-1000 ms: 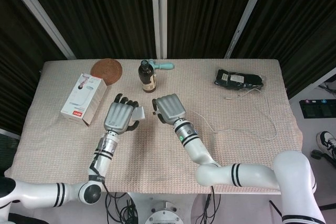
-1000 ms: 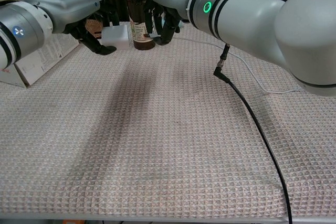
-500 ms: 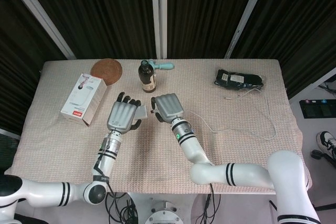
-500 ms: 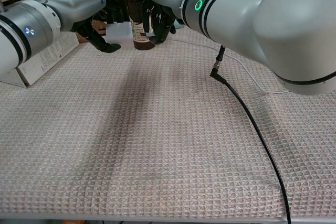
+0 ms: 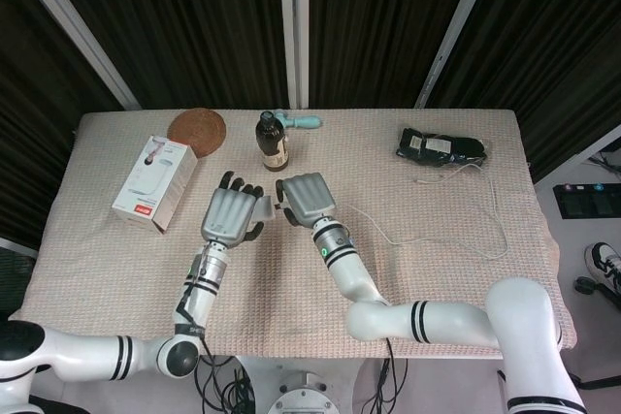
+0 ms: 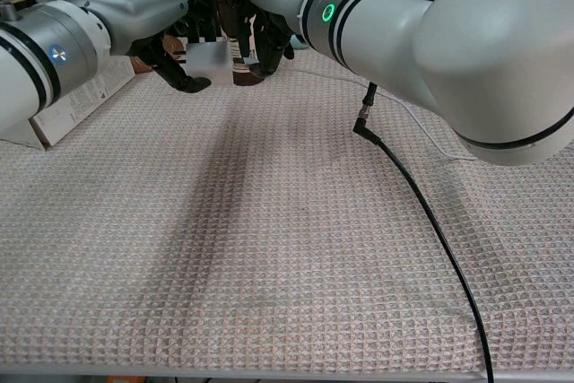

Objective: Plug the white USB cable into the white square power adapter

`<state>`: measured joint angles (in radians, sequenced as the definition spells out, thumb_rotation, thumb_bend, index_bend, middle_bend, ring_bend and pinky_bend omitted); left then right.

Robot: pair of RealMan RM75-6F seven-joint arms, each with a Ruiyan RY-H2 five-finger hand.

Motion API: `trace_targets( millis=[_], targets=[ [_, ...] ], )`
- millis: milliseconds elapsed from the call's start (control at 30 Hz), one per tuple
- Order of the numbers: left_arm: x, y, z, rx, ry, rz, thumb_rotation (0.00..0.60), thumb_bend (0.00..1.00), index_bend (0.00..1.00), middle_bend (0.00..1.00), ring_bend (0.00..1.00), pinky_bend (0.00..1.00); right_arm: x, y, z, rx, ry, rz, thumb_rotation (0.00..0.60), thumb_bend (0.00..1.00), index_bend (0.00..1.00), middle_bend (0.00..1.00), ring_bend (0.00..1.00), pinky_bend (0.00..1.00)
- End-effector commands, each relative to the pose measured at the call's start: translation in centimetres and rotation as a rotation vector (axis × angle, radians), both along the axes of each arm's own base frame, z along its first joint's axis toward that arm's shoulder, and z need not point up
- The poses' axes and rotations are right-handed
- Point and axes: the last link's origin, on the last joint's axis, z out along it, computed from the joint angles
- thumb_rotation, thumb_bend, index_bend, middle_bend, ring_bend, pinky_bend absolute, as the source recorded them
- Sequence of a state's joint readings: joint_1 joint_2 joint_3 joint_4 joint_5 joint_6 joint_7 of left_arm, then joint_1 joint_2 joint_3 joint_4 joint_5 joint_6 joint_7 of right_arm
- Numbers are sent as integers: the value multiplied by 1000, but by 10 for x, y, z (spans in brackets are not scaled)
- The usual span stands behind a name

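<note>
Above the bench, the left hand [image 5: 231,216] grips the white square power adapter [image 6: 208,61]; the right hand [image 5: 306,199] pinches the white USB cable [image 5: 441,239] plug just beside it. Align squarely before pushing.

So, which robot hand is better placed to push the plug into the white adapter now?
The right robot hand: it seems to hold the white USB cable end beside the white square power adapter, which the left robot hand grips steady.

white square power adapter [image 5: 262,208] between left hand [image 5: 231,217] and right hand [image 5: 305,199] | brown glass bottle [image 5: 272,141] stood behind them | white cardboard box [image 5: 154,181] lay left
</note>
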<state>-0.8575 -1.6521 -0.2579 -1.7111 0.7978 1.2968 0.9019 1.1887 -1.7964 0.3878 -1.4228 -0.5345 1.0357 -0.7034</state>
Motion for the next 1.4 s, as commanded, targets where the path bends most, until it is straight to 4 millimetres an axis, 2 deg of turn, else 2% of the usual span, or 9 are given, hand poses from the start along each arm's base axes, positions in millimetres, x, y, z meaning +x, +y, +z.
trace_targets(
  millis=[33,1400],
  targets=[
    [2,0,0,-1,-2,-3,518,291,452,443,233,147,1,0,-1,1,2,0,600,327,619,572,693,899],
    [12,4,-7,-21,31,18,521,287,453,443,233,156,2,5,-9,1,-21,-26,600,327,621,576,693,899]
  ],
)
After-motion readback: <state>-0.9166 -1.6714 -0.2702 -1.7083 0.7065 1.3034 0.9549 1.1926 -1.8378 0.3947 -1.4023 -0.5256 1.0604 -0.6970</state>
